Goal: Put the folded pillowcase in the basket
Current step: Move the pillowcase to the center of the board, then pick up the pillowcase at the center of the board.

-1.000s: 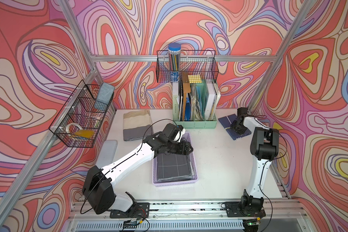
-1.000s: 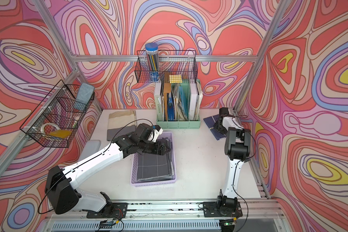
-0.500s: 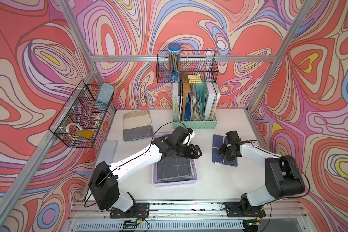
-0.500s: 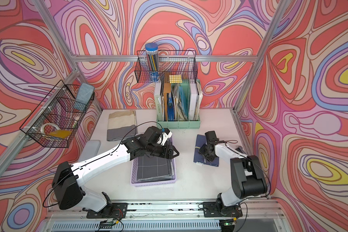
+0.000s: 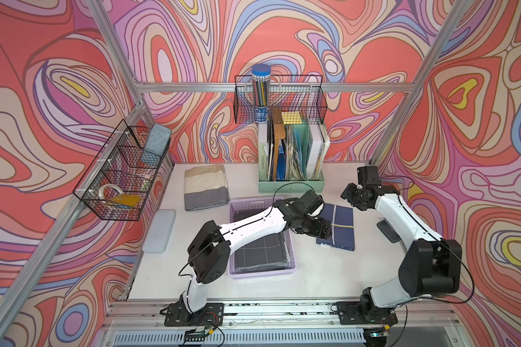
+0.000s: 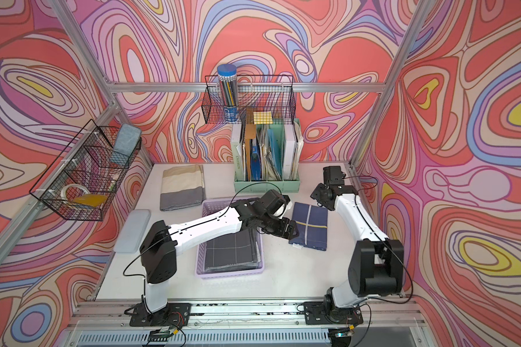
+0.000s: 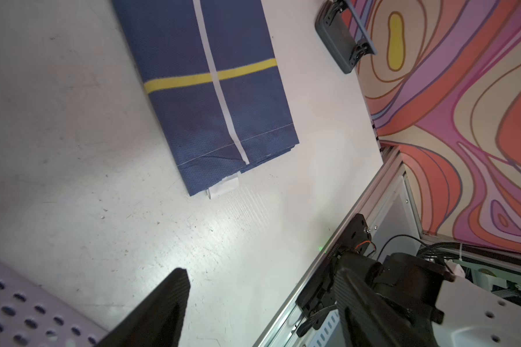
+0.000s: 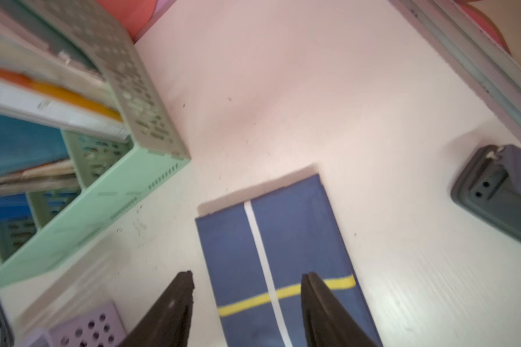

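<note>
The folded pillowcase [image 5: 340, 225] [image 6: 310, 225], navy with a white and a yellow stripe, lies flat on the table just right of the lilac basket [image 5: 262, 272] [image 6: 229, 272]. A dark checked cloth [image 5: 262, 249] lies inside the basket. My left gripper [image 5: 324, 231] [image 7: 262, 273] hangs open at the pillowcase's near left edge, with only bare table between its fingers. My right gripper [image 5: 348, 196] [image 8: 248, 276] is open and raised above the pillowcase's [image 8: 283, 255] far end, holding nothing. The left wrist view shows the pillowcase [image 7: 211, 90] and a corner of the basket [image 7: 12, 306].
A mint-green file holder [image 5: 291, 183] stands behind the basket. A beige and grey folded cloth [image 5: 205, 186] lies at the back left, a white case [image 5: 160, 229] at the left edge. A dark grey device [image 5: 388, 231] sits by the right wall. Black wire baskets [image 5: 124, 174] [image 5: 278, 99] hang on the walls.
The right gripper dragged the pillowcase from the back right corner toward the basket, then opened and lifted away. The left arm swung right from over the basket to the pillowcase's edge.
</note>
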You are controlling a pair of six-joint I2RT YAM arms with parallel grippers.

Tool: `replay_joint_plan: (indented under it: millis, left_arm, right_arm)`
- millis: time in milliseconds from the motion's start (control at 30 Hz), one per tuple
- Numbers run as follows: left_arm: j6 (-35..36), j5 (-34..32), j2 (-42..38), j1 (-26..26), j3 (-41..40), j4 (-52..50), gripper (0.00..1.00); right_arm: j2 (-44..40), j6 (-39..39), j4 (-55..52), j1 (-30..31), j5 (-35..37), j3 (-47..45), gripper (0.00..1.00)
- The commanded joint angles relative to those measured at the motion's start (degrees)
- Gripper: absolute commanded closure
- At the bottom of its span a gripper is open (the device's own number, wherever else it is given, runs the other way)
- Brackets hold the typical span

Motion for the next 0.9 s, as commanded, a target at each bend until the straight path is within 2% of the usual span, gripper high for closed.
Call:
replay_joint_plan:
  millis: [0, 67, 167, 400, 600, 867]
  left_arm:
    - [-1.85, -3.22, 6.28, -0.53, 6.26, -8.59, 0.17]
    - [-3.04, -4.56, 8.88, -0.72, 8.33, -9.95, 0.17]
    - [-3.65, -6.29, 12.86, -0.68, 12.66, -12.94, 0.15]
    - [-4.93, -6.97, 21.51, -0.56, 21.95, -16.96, 0.14]
    - [-6.64, -7.87, 26.16, -0.50, 26.27, -19.85, 0.15]
    - [-6.64, -4.23, 30.82, 1.56, 30.03, -20.88, 0.19]
  right_arm:
    - [8.41, -10.97, -4.28, -3.16, -2.08, 5.76, 0.36]
    - [13.03, -13.48, -6.96, -3.16, -1.33, 8.97, 0.36]
    - [15.46, -15.98, -7.03, -3.51, -0.21, 9.44, 0.34]
    - [25.04, -20.62, -10.81, -5.54, -5.25, 15.00, 0.32]
    - [25.43, -21.27, -11.29, -6.46, -2.82, 14.03, 0.31]
    - [28.18, -21.30, -12.44, -6.68, -8.63, 13.79, 0.34]
